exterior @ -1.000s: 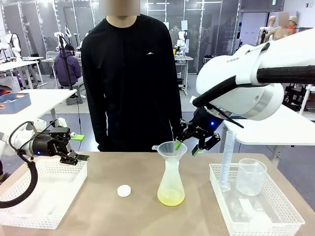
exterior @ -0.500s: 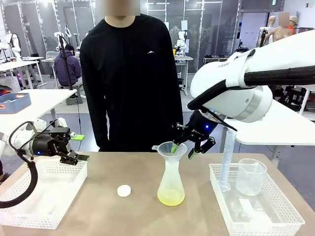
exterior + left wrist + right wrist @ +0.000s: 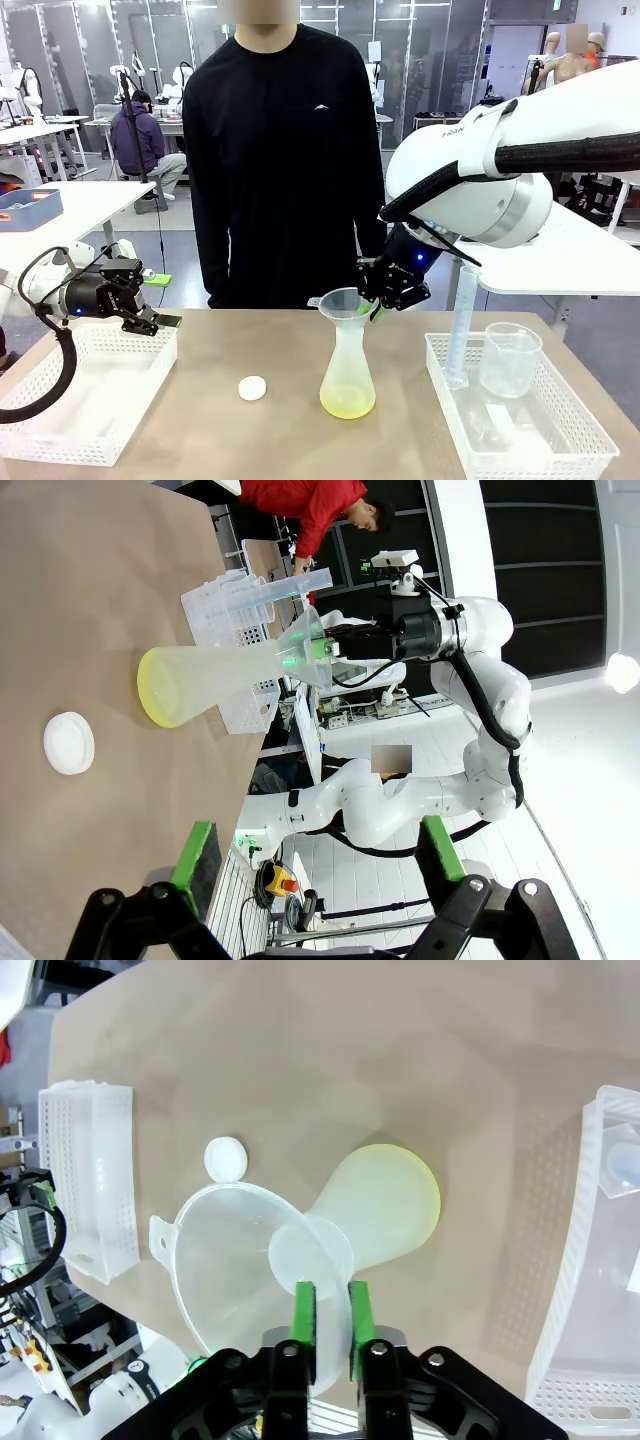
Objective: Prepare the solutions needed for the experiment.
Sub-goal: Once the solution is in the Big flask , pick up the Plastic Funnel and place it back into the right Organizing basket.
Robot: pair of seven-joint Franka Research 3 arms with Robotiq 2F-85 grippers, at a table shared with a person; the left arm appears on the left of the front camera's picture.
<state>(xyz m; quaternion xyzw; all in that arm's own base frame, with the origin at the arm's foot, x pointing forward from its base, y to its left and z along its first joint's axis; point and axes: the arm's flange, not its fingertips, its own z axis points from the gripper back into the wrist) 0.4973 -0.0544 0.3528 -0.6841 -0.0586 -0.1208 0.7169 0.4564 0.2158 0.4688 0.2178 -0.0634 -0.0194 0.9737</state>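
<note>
You have the right gripper pinched tight on the rim of the funnel, just right of centre in the front view. In the right wrist view its green pads clamp the funnel wall between them. The funnel sits in the neck of the flask, which stands upright on the table. The yellow-green solution lies as a shallow layer in the flask's bottom, low centre. Your left gripper hangs wide open and empty over the basket at lower left. A white cap lies left of the flask, apart from it.
</note>
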